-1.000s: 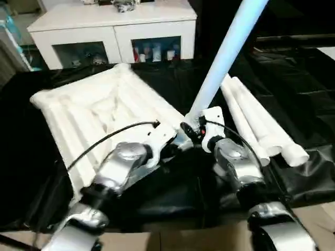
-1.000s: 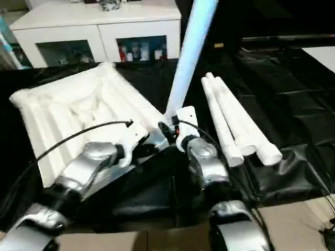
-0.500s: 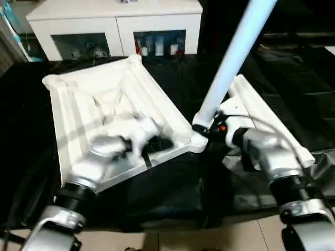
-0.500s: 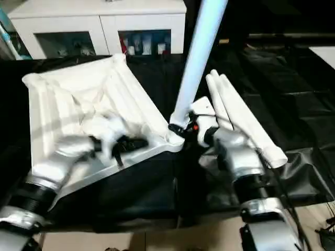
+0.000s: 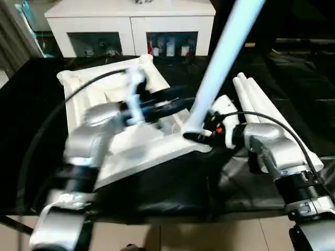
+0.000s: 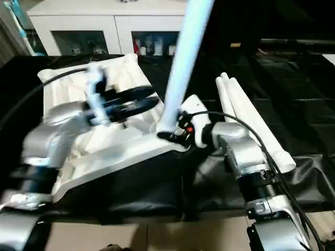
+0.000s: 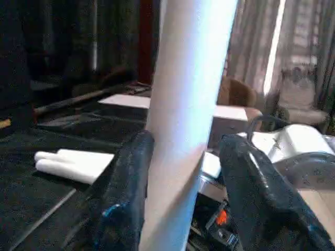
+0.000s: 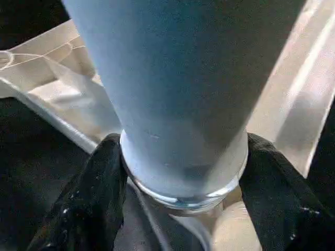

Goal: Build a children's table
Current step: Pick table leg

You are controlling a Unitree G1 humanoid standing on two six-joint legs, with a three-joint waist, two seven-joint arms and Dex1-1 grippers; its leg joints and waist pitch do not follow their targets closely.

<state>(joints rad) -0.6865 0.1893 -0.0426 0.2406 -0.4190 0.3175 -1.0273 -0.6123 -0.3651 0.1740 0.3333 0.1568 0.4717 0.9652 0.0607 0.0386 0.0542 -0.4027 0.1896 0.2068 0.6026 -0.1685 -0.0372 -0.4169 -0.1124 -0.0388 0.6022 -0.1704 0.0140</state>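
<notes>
Table leg (image 5: 222, 57) rises steeply above the tabletop's (image 5: 152, 149) near corner socket, right gripper (image 8: 178, 172) clasping its base, left gripper (image 7: 183, 172) nearing its shaft, jaws apart.

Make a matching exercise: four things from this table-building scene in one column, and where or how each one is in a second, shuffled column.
Things:
1. upright leg
2. spare legs
3. table top
4. cabinet

Places or states:
A. stands behind the black work surface, glass doors
B. lie side by side on the black cover, on the robot's right
C. lies underside up
D. is held over the top's near corner, right gripper clamped at its base

Pairs: 1-D, 2-B, 3-C, 4-A
</notes>
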